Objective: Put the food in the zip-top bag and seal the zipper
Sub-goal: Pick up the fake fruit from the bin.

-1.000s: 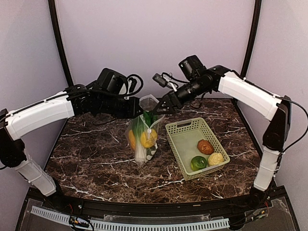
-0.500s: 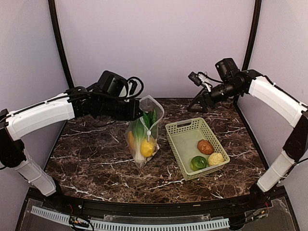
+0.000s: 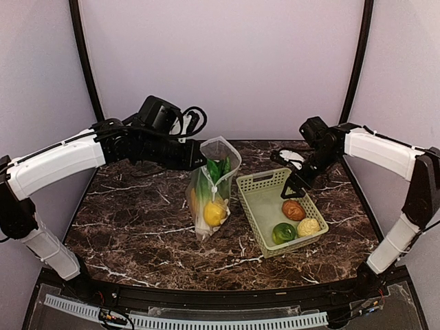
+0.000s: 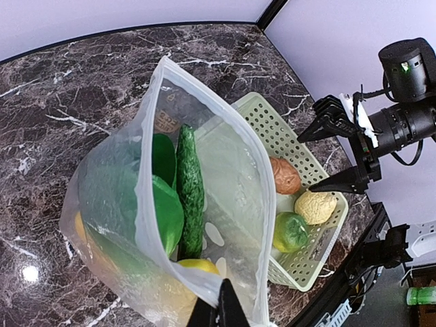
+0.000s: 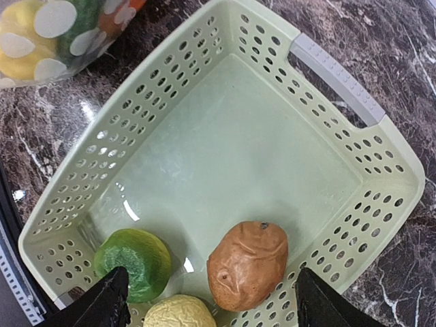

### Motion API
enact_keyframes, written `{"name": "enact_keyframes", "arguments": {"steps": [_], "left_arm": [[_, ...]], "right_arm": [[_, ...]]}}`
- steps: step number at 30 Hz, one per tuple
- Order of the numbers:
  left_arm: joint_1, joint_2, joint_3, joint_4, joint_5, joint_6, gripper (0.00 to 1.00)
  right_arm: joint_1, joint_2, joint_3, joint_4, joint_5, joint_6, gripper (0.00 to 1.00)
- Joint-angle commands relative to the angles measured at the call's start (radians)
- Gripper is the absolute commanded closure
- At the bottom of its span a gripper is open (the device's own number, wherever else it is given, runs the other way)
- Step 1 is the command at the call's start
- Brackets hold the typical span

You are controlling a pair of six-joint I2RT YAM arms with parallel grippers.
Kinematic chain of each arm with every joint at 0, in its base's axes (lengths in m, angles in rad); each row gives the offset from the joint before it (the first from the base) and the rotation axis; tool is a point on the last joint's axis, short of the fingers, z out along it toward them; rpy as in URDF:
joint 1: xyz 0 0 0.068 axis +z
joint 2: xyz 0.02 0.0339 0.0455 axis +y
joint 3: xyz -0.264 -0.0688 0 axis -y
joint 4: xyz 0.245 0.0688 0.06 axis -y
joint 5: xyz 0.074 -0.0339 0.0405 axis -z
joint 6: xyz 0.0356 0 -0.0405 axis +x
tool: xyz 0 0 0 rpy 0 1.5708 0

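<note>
The right claw (image 5: 212, 300) is spread wide with nothing in it. It hangs just above the green basket (image 5: 334, 65), with the brown piece (image 5: 247, 264) sitting pretty much between its two tips. Right beside that one are the green fruit (image 5: 133, 264) and the pale bumpy one (image 5: 179, 315), all three bunched at the near end of the basket. The rest of the basket floor is bare.

Over on the other side, the left claw (image 4: 218, 310) is pressed together on the rim of the bag (image 4: 231, 177), holding it up so the mouth gapes. The bag's bottom rests around the middle of the table (image 3: 137, 227), just left of the basket. There's a lemon (image 3: 214, 213) and a long green vegetable (image 4: 191, 191) already inside. The zipper (image 4: 142, 197) is wide open, so no sealing yet.

So this looks like the middle of the loading step, with three pieces to go. The likely next move is to drop straight down, close on the brown one and carry it to the bag mouth. The tricky bit is probably that the brown one touches or nearly touches its neighbours, so a tip has to slide in between without knocking them around. The left arm also has to keep that mouth open and steady for the drop.
</note>
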Motion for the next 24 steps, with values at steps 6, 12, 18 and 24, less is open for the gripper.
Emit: {"name": "enact_keyframes", "arguments": {"steps": [6,12,18,24], "left_arm": [[0.004,0.001,0.002,-0.035,0.019,0.013,0.99],[0.005,-0.003,-0.014,-0.028,0.015,0.012,0.99],[0.004,0.007,-0.009,-0.021,0.029,0.007,0.99],[0.005,0.007,-0.011,-0.022,0.024,0.007,0.99]], "right_arm": [[-0.006,0.084,-0.003,-0.052,0.123,-0.004,0.18],[-0.006,0.119,-0.022,-0.023,0.182,0.027,0.18],[-0.001,0.162,-0.022,0.026,0.279,0.080,0.20],[0.014,0.193,-0.036,0.020,0.298,0.106,0.21]]}}
